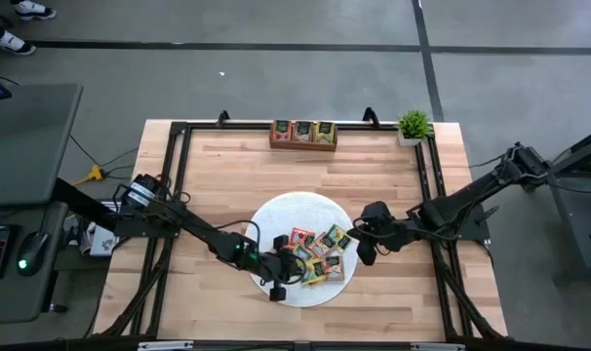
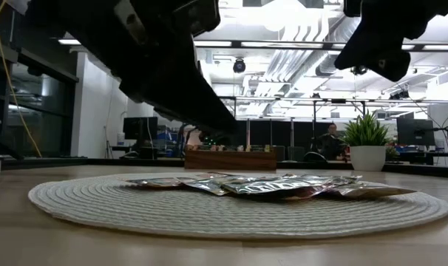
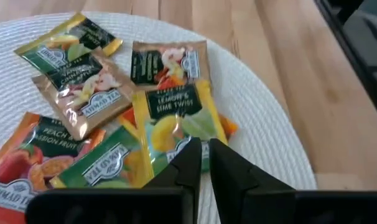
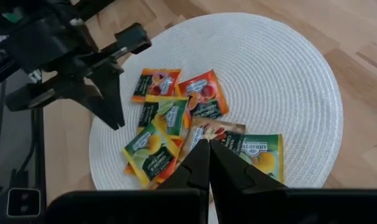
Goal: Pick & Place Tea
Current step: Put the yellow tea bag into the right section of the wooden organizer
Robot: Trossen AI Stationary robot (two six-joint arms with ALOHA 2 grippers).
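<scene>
The left gripper (image 3: 202, 163) hangs low over the near-left part of the round white woven mat (image 1: 276, 216). Its jaws are drawn almost together, with only a thin slit between the two dark tips. In the left wrist view the tips sit at the lower edge of a yellow-green packet (image 3: 176, 121) labelled lemon and lime, but whether they pinch it or merely hover above it cannot be told. The right gripper (image 4: 208, 163) hovers over the mat's right side with its jaws fully closed and nothing between them.

The tea (image 1: 320, 253) lies in a loose, overlapping heap on the mat, right of the mat's middle, flat against the weave. The packets are small glossy foil squares in red, orange, yellow, gold and green, each with a dark label. Being square, they have no clear long axis; they lie turned at differing angles, corners fanning over one another. In the low view they form a thin, shiny, slightly crinkled layer.

The mat is coiled in concentric ribbed rings and rests on a pale wood-plank tabletop (image 1: 227, 175). At the far edge stands a brown wooden tray (image 1: 303, 134) holding more packets, and to its right a small green plant in a white pot (image 1: 413, 126).
</scene>
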